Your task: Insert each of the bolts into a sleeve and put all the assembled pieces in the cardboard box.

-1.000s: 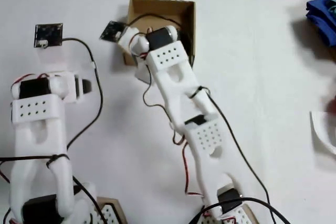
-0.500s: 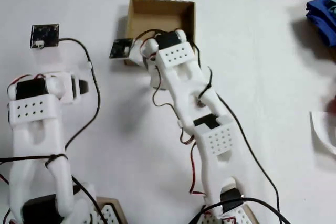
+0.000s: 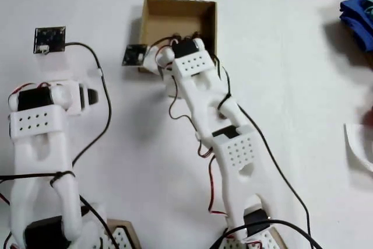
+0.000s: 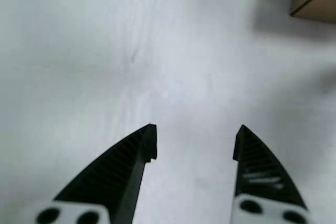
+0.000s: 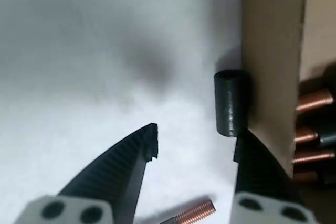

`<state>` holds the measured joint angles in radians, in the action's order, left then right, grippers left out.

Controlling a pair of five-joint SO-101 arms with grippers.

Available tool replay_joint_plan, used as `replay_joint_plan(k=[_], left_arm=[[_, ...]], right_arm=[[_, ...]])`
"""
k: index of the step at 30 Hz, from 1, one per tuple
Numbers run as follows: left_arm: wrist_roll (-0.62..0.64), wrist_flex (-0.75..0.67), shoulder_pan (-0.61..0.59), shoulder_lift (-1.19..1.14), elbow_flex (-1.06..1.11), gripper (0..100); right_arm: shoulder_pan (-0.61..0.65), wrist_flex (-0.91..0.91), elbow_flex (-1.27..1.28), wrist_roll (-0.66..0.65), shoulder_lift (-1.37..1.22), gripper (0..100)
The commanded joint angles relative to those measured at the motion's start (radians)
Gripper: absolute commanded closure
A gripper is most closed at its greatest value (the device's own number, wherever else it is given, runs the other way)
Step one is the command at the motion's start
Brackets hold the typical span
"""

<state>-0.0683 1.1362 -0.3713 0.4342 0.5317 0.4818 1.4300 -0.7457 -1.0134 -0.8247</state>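
Right tool (image 5: 195, 141) released, jaws spread above the surface (image 5: 79, 51); black sleeve (image 5: 231, 103) lies against the cardboard box (image 5: 270, 51) outer wall, loose bolt (image 5: 193, 213) nearby. Risk: a closing jaw may catch the wall, shoving the box or rolling the sleeve away. Left tool (image 4: 195, 137) likewise released, well apart

Matt sleeve (image 5: 231, 103) — coppery metal bolt (image 5: 193, 213)

From above, my right arm (image 3: 198, 91) hides the box's (image 3: 178, 13) near wall. At my right wrist the boxed bolts (image 5: 313, 99) run past the frame edge, partly behind a finger (image 5: 260, 171); the loose bolt (image 5: 193, 214) is cut off too. At my left wrist the box is cropped to a blurred corner.
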Motion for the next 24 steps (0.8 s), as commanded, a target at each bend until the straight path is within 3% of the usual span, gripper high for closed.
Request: replay_joint_plan(k=[1, 16, 24], left_arm=[[-0.006, -0.002, -0.006, 0.012, -0.004, 75], [-0.006, 0.000, -0.006, 0.011, -0.002, 75], [-0.006, -0.003, -0.006, 0.011, -0.002, 75]], right_arm=[[-0.012, -0.021, -0.014, -0.005, 0.015, 76.8], [-0.012, -0.077, -0.014, -0.005, -0.068, 76.8], [-0.002, 0.087, -0.014, -0.006, -0.028, 76.8]])
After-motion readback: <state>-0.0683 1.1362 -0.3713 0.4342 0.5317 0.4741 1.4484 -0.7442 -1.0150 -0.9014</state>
